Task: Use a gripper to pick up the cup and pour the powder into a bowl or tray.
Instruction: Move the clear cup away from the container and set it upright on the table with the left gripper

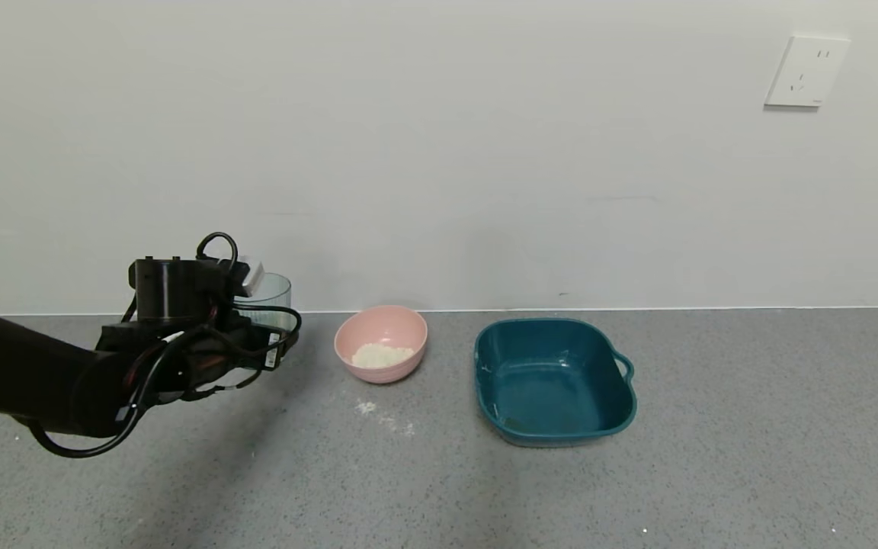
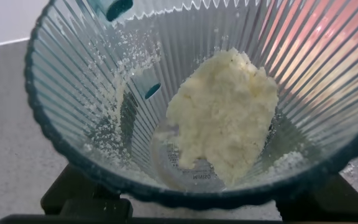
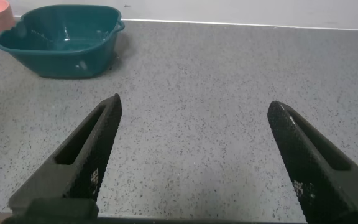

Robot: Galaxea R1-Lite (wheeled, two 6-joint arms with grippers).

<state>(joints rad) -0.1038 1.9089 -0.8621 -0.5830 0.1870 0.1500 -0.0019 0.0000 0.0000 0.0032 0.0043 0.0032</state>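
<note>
Cup [image 1: 267, 301]: held clear of the counter by the left gripper [image 1: 256, 328], to the left of the bowl [image 1: 382, 341] and near it, roughly upright or slightly tilted; exact lean cannot be told. The fingers are closed on the cup's sides.

Powder [image 2: 225, 118]: the left wrist view shows a clumped mass lying against the cup's ribbed inner wall, with loose grains dusting the rest of the inside. So the cup is not empty.

The bowl already holds a small heap of powder. A few specks lie spilt on the counter [image 1: 439, 473] in front of it.

Judgement: pickup done; pour over, cup being set back down. Remaining: lower the cup to the counter left of the bowl and let go.

Tray [image 1: 553, 381]: right of the bowl, no powder visible.

Right gripper [image 3: 194, 155]: idle above bare counter, fingers spread wide, holding nothing.
</note>
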